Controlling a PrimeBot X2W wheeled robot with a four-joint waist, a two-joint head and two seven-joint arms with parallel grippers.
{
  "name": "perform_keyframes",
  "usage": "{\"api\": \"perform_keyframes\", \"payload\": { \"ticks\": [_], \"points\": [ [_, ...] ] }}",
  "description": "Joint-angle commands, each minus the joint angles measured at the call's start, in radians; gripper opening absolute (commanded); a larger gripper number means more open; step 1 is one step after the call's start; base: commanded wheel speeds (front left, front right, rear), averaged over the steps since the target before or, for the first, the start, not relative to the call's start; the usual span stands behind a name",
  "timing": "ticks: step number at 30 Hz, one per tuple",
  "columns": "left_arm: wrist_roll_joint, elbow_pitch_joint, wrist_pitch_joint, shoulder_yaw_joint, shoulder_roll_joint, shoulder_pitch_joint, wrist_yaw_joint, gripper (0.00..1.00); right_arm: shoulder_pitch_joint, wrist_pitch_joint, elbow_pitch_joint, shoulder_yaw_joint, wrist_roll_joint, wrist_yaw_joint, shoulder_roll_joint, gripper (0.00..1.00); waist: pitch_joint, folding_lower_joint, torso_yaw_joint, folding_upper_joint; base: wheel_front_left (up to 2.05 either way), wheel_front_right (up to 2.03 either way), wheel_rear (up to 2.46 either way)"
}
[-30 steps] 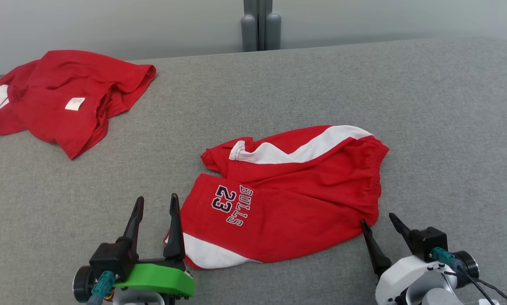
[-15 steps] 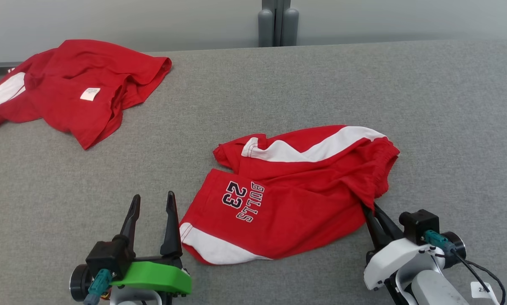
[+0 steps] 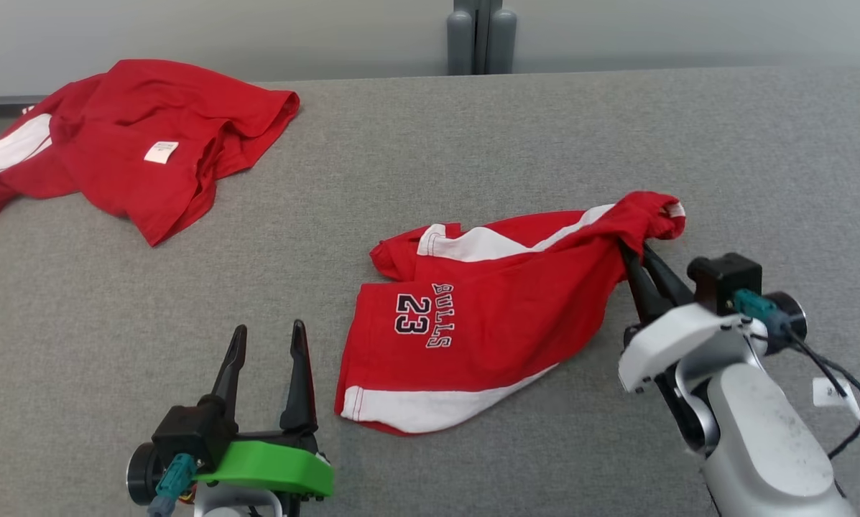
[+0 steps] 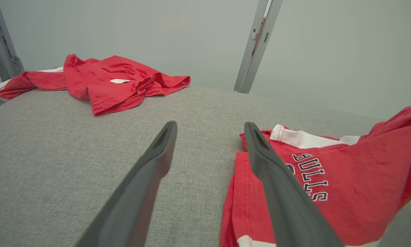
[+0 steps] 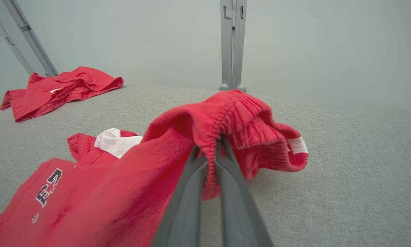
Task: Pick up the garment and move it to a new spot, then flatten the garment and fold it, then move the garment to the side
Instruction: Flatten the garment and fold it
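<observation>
- Head view: red shorts (image 3: 487,330) lie on the desk (image 3: 473,143), right edge raised, pinched by right end effector (image 3: 634,251); left end effector (image 3: 268,332) gapes empty.
- Left wrist view: shorts just beside its spread fingers (image 4: 150,171).
- Right wrist view: closed fingers (image 5: 184,206) clamp, apparently, the elastic waistband (image 5: 239,120).

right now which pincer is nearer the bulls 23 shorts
Right. The right pincer is shut on the elastic waistband of the shorts, holding that end raised. The left pincer stands open beside the white-trimmed leg hem, not touching it.

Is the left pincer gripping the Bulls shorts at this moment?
No, the left pincer stands open, with a gap between it and the Bulls shorts.
</observation>
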Motion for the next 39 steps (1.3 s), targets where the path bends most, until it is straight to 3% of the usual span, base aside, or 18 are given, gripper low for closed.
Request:
{"api": "perform_keyframes", "payload": {
  "ticks": [1,8,18,19,20,21,22,30,39],
  "points": [
    [-0.008,-0.001,-0.001,-0.006,0.002,-0.024,0.002,1.0,-0.043,0.017,0.021,-0.006,-0.014,-0.001,0.006,0.0,0.013,0.0,0.022,0.0,0.0,0.0,0.0],
    [-0.022,0.002,-0.001,-0.031,0.002,-0.038,0.008,1.0,-0.216,0.075,0.235,-0.005,-0.051,-0.001,0.018,0.0,0.036,0.0,0.086,0.0,0.0,0.0,0.0],
    [-0.032,0.0,-0.001,-0.046,0.002,-0.047,0.014,1.0,-0.4,0.043,0.545,-0.025,-0.098,-0.001,0.026,0.0,0.056,0.0,0.126,0.0,0.0,0.0,0.0],
    [-0.031,0.001,-0.001,-0.047,0.002,-0.048,0.014,1.0,-0.412,0.039,0.569,-0.03,-0.107,-0.001,0.026,0.03,0.057,0.0,0.126,0.0,0.0,0.0,0.0],
    [-0.031,0.002,-0.001,-0.049,0.002,-0.047,0.016,1.0,-0.427,0.031,0.596,-0.034,-0.117,-0.001,0.028,0.33,0.056,0.0,0.126,0.0,0.0,0.0,0.0],
    [-0.031,0.002,-0.001,-0.05,0.002,-0.047,0.017,1.0,-0.437,0.018,0.612,-0.033,-0.123,-0.001,0.029,0.83,0.056,0.0,0.125,0.0,0.0,0.0,0.0],
    [-0.03,0.003,-0.001,-0.05,0.002,-0.045,0.017,1.0,-0.448,0.001,0.627,-0.034,-0.124,-0.001,0.031,1.0,0.054,0.0,0.121,0.0,0.0,0.0,0.0],
    [-0.023,0.003,-0.001,-0.042,0.002,-0.023,0.018,1.0,-0.424,-0.116,0.65,0.038,-0.056,-0.001,0.041,1.0,0.023,0.0,0.059,0.0,0.0,0.0,0.0],
    [-0.01,-0.004,-0.001,-0.031,0.002,-0.003,0.011,1.0,-0.215,-0.154,0.469,0.026,0.022,-0.001,-0.003,1.0,-0.004,0.0,-0.021,0.0,0.0,0.0,0.0]
  ]
}}
